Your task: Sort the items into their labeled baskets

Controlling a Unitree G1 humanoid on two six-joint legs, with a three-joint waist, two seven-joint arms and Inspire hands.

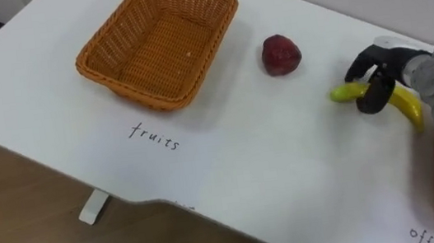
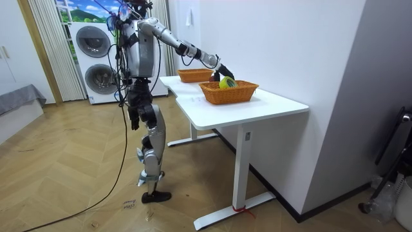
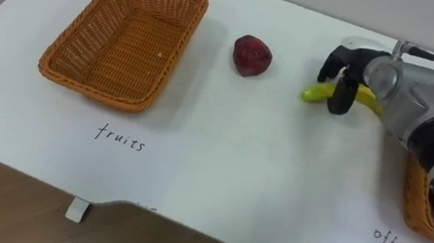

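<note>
Closing around the banana is the right hand; room view shows left hand hanging.

Wicker basket of orange-brown weave; round fruit dark red; banana yellow, its tip greenish; table plain white.

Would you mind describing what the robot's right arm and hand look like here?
The right hand has black fingers on a rounded, silver-grey metal wrist housing. A thin dark cable runs off the wrist, and the forearm behind it is dark grey and black.
</note>
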